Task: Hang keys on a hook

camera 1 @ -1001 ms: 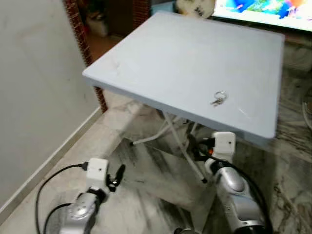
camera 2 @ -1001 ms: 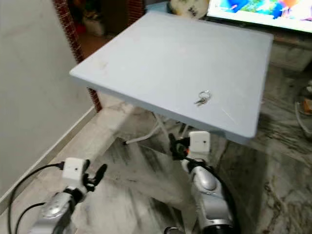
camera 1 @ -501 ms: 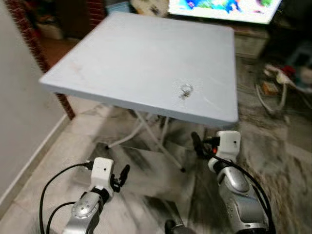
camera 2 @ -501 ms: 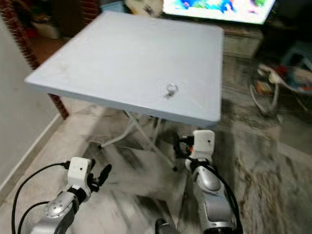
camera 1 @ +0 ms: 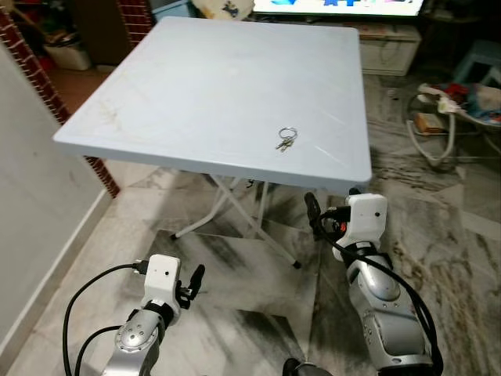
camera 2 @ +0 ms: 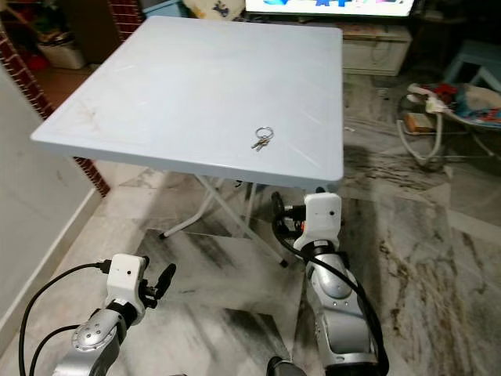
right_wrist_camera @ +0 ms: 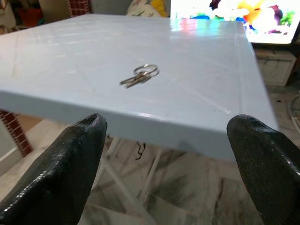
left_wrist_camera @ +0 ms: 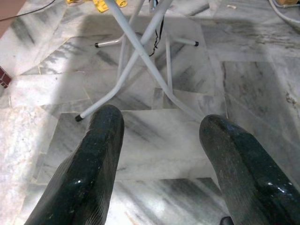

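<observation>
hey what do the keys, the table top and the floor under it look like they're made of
Keys: metal, judging by the silvery ring and blades that catch the light. Table top: probably moulded plastic, pale blue-grey and matte, with a thick rounded rim and scuff marks; painted board is possible. Floor: polished marble or marble-look tile, grey-veined white with a soft sheen.

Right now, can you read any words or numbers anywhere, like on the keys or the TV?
None can be read.
Keys on the table: no tag or lettering shows; too small to tell.
TV screen: bright colours, no readable words.
White wrist blocks above the left hand and right hand: no label shows.
</observation>
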### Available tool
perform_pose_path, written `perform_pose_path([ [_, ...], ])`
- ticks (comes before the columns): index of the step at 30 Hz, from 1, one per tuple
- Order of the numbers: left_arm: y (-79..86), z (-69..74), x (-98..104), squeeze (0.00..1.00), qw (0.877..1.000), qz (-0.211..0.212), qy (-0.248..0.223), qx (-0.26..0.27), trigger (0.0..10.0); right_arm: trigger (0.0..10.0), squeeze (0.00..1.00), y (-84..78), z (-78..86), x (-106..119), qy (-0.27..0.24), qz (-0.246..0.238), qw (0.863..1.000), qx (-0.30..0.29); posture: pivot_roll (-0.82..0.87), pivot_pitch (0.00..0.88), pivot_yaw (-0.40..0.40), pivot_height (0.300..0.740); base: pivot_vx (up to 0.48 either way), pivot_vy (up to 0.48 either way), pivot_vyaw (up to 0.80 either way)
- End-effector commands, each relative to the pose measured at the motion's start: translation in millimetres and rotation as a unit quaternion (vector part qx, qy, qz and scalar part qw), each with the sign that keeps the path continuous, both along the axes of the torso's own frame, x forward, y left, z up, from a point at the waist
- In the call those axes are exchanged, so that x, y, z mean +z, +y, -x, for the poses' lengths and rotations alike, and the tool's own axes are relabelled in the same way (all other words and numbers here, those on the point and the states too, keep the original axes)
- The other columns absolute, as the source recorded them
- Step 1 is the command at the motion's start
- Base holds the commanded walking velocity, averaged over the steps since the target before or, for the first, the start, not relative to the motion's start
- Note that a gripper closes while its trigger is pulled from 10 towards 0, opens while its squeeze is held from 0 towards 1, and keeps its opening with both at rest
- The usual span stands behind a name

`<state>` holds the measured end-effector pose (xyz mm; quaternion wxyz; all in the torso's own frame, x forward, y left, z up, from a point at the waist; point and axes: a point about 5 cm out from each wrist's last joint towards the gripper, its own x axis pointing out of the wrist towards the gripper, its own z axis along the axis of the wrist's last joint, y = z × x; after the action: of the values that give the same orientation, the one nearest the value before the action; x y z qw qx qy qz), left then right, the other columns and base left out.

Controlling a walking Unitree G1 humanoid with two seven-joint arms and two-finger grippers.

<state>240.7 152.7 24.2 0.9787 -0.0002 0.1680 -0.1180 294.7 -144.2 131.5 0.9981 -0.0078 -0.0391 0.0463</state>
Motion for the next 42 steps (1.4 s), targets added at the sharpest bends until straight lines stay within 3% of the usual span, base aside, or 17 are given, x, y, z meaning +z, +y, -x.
perform_pose_path([
  [1, -1.6, -1.6, 5.0, 0.0, 1.0, 0.005, -0.008, -0.009, 10.0, 10.0, 0.0, -2.8, -3.0, 9.3, -0.012, -0.004, 1.0, -0.006, 0.0, 0.18, 0.062, 0.74, 0.0, 0.0, 0.0],
  [8, -7.6, -6.8, 17.4, 0.0, 0.999, 0.025, -0.032, -0.027, 10.0, 10.0, 0.0, -18.8, -11.2, 12.4, -0.007, -0.011, 0.999, -0.031, 0.01, 0.184, 0.062, 0.74, 0.168, 0.0, 0.0],
  [13, -7.8, -7.0, 17.8, 0.0, 0.999, 0.026, -0.032, -0.026, 10.0, 10.0, 0.0, -19.6, -10.5, 11.7, -0.005, -0.009, 0.999, -0.031, 0.0, 0.182, 0.058, 0.74, 0.358, 0.0, 0.0],
  [31, -13.3, -5.8, 16.8, 0.0, 0.999, 0.038, -0.029, -0.022, 10.0, 10.0, 0.0, -3.5, -10.8, 7.1, 0.012, -0.005, 1.0, 0.016, -0.01, 0.174, 0.03, 0.74, 0.393, 0.0, 0.0],
  [42, -19.3, -11.7, 35.2, 0.0, 0.996, 0.062, -0.064, -0.025, 10.0, 10.0, 0.0, -2.3, -8.1, 0.7, 0.031, 0.008, 0.999, 0.005, 0.0, 0.17, 0.027, 0.74, 0.263, 0.0, 0.0],
])
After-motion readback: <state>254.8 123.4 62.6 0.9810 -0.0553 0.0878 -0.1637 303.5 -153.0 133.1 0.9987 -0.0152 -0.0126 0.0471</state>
